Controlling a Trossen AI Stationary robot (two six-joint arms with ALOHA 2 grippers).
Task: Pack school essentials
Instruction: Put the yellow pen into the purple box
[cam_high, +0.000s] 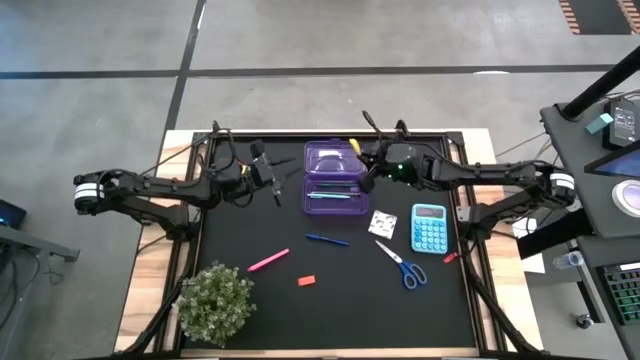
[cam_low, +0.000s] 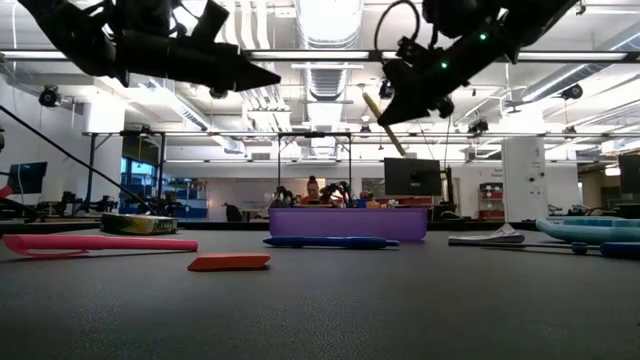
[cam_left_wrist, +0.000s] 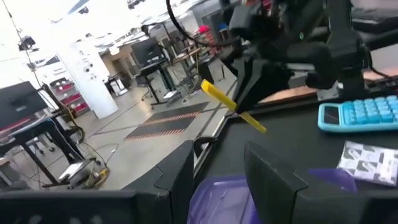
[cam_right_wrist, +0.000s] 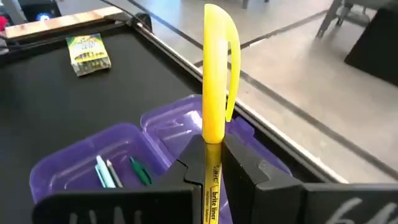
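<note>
**Yellow highlighter held above a purple box**

We see an open purple box (cam_high: 333, 178) at the desk's (cam_high: 240, 300) far side, holding a few pens (cam_right_wrist: 118, 171), green and pale. Above it, the right end effector (cam_right_wrist: 211, 163) pinches a yellow highlighter (cam_right_wrist: 216, 87), capped, clip outward. The left end effector (cam_high: 268, 170) hovers beside the box, fingers spread, holding nothing.
</note>
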